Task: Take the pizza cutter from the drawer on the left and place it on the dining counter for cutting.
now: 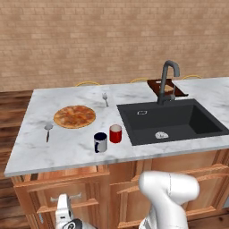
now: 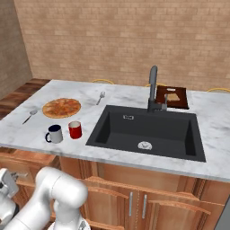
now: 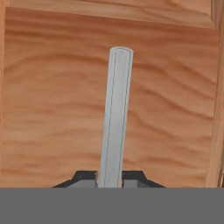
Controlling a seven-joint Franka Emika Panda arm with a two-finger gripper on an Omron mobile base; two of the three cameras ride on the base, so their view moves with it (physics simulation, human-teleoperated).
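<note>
- Hand view, for your record: gripper (image 3: pixel 109 180) pinches the drawer's (image 3: pixel 65 109) silver bar handle (image 3: pixel 114 118).
- You see no readable writing.
- Arm (image 1: pixel 167 197) reaches low, below the dining counter (image 1: pixel 71 143).

Left base view: from behind the arm on its left, looking forward and down over the counter (image 1: pixel 67 147) and sink (image 1: pixel 172 120).
Right base view: the same counter (image 2: pixel 31 134) and sink (image 2: pixel 148 130), from the right side.
Hand view: very near the drawer (image 3: pixel 57 109) front, facing it; the handle (image 3: pixel 114 118) runs away from between the fingers (image 3: pixel 83 178).
</note>
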